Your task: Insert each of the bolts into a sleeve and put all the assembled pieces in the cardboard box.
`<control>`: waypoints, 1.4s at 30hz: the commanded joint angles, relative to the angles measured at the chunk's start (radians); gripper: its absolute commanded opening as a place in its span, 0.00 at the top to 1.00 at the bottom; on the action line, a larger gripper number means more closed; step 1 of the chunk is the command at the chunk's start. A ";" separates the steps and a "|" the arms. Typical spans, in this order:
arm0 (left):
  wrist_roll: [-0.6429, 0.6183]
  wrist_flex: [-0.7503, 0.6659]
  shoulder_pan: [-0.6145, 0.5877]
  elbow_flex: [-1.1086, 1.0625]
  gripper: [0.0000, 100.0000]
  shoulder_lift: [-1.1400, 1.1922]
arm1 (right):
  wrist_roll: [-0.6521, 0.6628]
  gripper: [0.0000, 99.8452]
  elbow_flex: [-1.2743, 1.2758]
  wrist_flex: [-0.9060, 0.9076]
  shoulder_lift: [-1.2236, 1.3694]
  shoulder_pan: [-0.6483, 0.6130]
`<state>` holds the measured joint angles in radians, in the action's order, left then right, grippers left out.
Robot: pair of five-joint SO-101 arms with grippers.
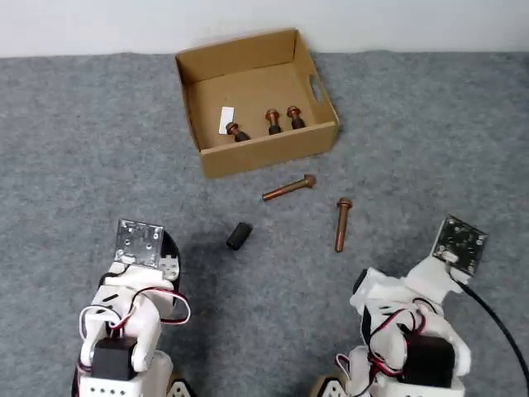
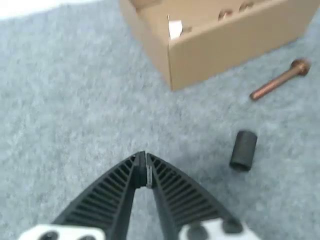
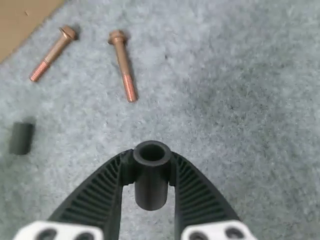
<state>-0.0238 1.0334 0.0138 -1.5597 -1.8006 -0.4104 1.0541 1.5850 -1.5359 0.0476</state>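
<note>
One white label (image 1: pixel 226 121) lies inside the cardboard box (image 1: pixel 273 153), print unreadable.

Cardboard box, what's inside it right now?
The cardboard box holds three sleeved bolts near its front wall and a white slip. That wall hides the floor strip right behind it.

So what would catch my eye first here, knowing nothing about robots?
Probably the right gripper, clamped on a black sleeve. Next, two copper bolts lying loose on the grey mat in front of the cardboard box, which already holds three assembled pieces. A second sleeve lies near the shut, empty left gripper.
</note>
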 commanded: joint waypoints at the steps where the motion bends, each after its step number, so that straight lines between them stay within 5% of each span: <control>1: -0.011 -0.015 0.017 0.119 0.99 0.097 | 0.044 0.99 0.014 -0.028 -0.110 0.012; 16: -0.005 -0.089 0.137 0.960 0.99 1.318 | 0.109 0.99 0.071 -0.065 -0.275 0.012; 21: 0.061 0.035 0.201 1.250 0.94 1.642 | 0.110 0.99 0.074 -0.067 -0.275 0.012; 29: 0.115 0.133 0.324 1.630 0.90 1.984 | 0.110 0.99 0.074 -0.067 -0.277 0.013; 35: 0.368 0.140 0.371 1.853 0.89 2.183 | 0.112 0.99 0.074 -0.067 -0.277 0.013; 42: 0.425 0.241 0.399 2.097 0.80 2.381 | 0.112 0.99 0.074 -0.067 -0.277 0.013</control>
<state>0.3859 1.2190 0.4035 0.4074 0.5439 -0.3092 1.1339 1.5420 -1.8075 0.0491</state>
